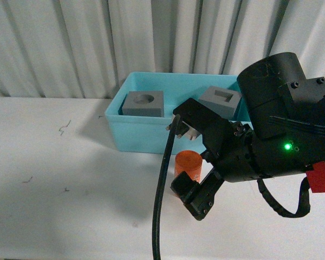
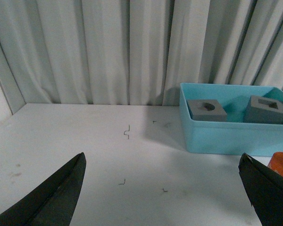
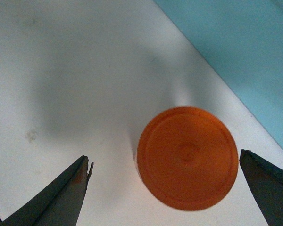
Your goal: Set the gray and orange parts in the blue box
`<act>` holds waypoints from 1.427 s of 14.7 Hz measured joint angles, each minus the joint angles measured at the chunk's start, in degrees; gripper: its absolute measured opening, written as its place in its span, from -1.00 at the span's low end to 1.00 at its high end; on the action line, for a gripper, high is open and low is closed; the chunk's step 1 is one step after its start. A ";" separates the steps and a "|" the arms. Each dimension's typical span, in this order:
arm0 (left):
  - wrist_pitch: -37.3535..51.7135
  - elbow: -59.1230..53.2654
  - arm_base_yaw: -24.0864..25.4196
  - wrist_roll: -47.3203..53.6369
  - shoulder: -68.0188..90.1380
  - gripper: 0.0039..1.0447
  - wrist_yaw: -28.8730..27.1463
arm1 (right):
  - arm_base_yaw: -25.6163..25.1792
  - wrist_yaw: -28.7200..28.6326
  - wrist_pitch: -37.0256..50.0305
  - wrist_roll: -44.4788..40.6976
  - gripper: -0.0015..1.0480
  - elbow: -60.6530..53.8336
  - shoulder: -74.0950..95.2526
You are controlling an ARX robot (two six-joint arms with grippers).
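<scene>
**Right gripper point(image 3: 165, 157) lined up over the orange cylinder point(image 3: 187, 162), the last part outside the box.**
Its jaws are spread wide, so the fingers clear the cylinder standing on the table point(image 1: 70, 179) between them, beside the blue box point(image 1: 146, 138). Both gray cubes point(image 1: 144, 103) lie inside. The left gripper point(image 2: 160, 195), well off, is open and empty.

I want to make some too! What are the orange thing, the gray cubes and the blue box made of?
Orange cylinder: probably plastic, maybe 3D-printed; faint rings on its matte top. Round-hole gray cube and rectangular-hole gray cube: likely matte plastic; dull, no shine. Blue box: seemingly smooth molded plastic, even color, thin rim.
</scene>
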 joint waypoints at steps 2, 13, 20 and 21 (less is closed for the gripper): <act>0.00 0.00 0.00 0.00 0.00 0.88 0.00 | 0.48 0.37 0.94 2.19 0.87 1.25 0.76; 0.00 0.00 0.00 0.00 0.00 0.88 0.00 | 0.26 -5.16 9.38 16.17 -0.10 -7.67 -11.47; 0.00 0.00 0.00 0.00 0.00 0.88 0.02 | -10.78 3.06 14.10 31.67 -0.10 2.01 -23.56; 0.00 0.00 0.00 0.00 0.00 0.88 0.00 | -10.95 5.03 13.35 31.95 -0.10 4.44 -20.83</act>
